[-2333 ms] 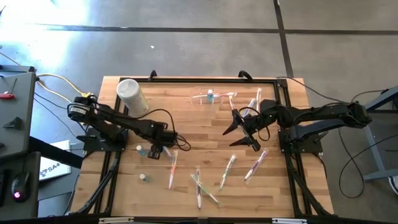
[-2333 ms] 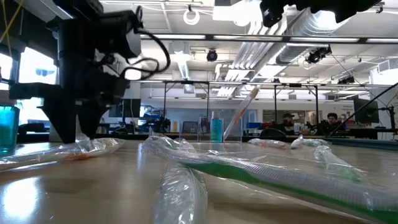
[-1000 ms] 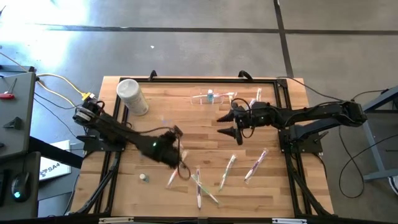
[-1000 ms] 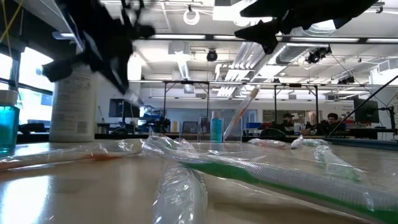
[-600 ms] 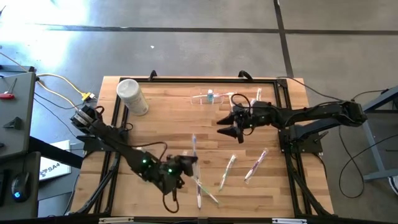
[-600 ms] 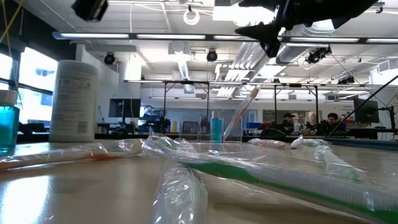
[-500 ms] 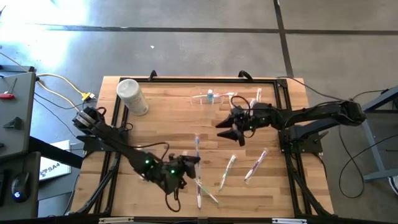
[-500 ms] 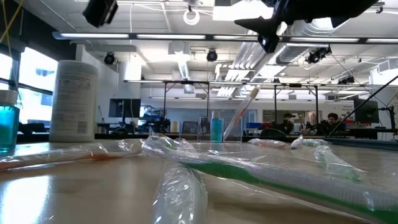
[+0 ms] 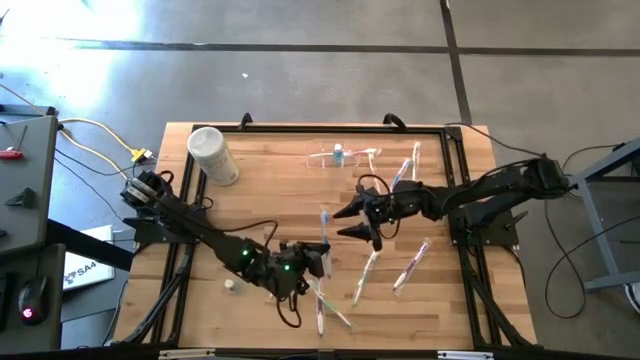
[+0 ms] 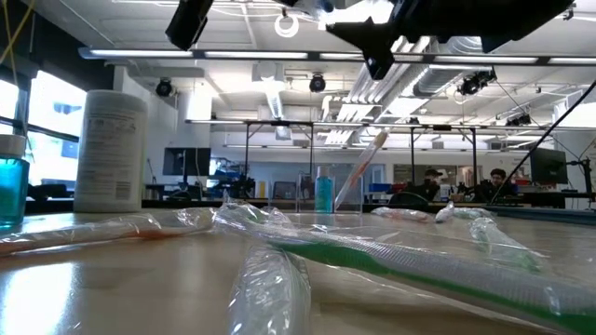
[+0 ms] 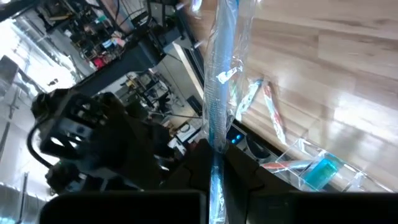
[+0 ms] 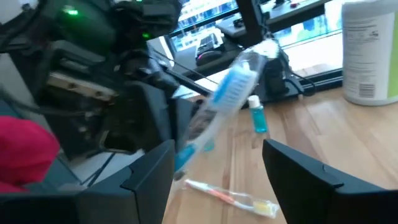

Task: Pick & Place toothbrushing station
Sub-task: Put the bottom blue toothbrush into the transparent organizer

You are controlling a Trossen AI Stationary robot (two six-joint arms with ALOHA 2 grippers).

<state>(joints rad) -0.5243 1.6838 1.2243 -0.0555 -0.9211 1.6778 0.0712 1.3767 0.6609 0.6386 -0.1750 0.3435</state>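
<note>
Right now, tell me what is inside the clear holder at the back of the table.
The clear holder contains a small blue bottle and a toothbrush leaning out one end. Its floor cannot be made out through the plastic.

Grey concrete floor [image 9: 300,60], exposed ceiling ducts [image 10: 419,102], bright window [image 10: 56,102]

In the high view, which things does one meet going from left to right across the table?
White canister → left end effector holding a blue toothbrush → clear holder → right end effector → pink toothbrush.
</note>
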